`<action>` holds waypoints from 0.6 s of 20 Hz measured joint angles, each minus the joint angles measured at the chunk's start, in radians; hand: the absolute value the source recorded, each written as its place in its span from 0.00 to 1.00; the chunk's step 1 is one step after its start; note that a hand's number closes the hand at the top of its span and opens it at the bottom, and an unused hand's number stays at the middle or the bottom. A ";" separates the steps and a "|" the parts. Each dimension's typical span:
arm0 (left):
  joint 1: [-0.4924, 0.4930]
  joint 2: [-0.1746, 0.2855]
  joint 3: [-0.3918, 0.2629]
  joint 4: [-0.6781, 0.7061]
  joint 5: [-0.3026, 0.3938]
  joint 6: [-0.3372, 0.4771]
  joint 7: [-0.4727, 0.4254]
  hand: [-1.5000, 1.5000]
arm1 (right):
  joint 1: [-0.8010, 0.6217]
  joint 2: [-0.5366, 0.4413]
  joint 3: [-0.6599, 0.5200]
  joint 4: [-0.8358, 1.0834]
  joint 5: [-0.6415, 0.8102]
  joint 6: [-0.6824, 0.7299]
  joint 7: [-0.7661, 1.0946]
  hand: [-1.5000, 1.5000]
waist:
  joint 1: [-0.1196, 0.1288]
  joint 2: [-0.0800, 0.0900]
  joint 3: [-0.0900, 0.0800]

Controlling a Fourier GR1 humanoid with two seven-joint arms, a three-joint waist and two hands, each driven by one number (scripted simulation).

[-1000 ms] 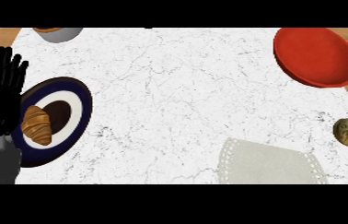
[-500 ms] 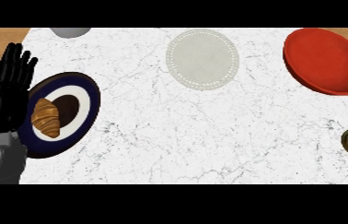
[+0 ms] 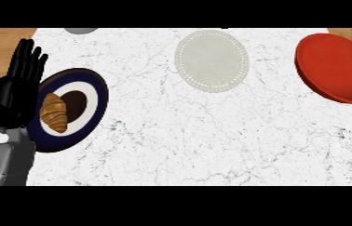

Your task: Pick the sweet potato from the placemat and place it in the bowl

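Sweet potato is hidden from the head view, so its place cannot be told; the left hand rests open just beside the plate.

Nearest, at the plate's lower left, the grey left forearm comes in from the view's lower edge. Its black hand stands by the plate's left rim, fingers straight and pointing up, holding nothing. The plate is dark blue with a white ring and a brown centre, and a croissant lies on its left half. Right of the plate spreads the white marbled worktop. Farther off, up and to the plate's right, the round off-white placemat lies flat. Well to the plate's right, the red bowl is cut by the view's edge. Farthest, above the plate, a grey rounded thing shows only in part.
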 measured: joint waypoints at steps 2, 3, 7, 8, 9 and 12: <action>-0.009 0.005 -0.001 0.003 0.000 -0.004 0.002 0.50 | -0.030 -0.013 0.013 0.015 -0.010 0.024 0.009 1.00 | 0.010 0.000 -0.001; -0.013 0.004 -0.005 0.003 -0.001 -0.006 0.006 0.50 | -0.047 -0.019 0.021 0.021 -0.013 0.037 0.016 1.00 | 0.015 0.000 -0.002; -0.032 -0.005 -0.019 0.017 -0.014 0.001 0.006 0.50 | -0.114 -0.024 0.064 0.037 -0.018 0.076 0.047 1.00 | 0.027 0.003 -0.004; -0.031 -0.007 -0.021 0.019 -0.016 0.000 0.004 0.50 | -0.130 -0.021 0.078 0.038 -0.015 0.084 0.055 1.00 | 0.029 0.002 -0.004; -0.032 -0.008 -0.023 0.023 -0.018 0.000 0.004 0.50 | -0.145 -0.012 0.095 0.038 -0.010 0.088 0.061 1.00 | 0.032 0.002 -0.005; -0.055 -0.005 -0.023 0.035 -0.017 -0.001 0.013 0.50 | -0.199 0.015 0.148 0.031 0.006 0.101 0.084 1.00 | 0.036 0.003 -0.006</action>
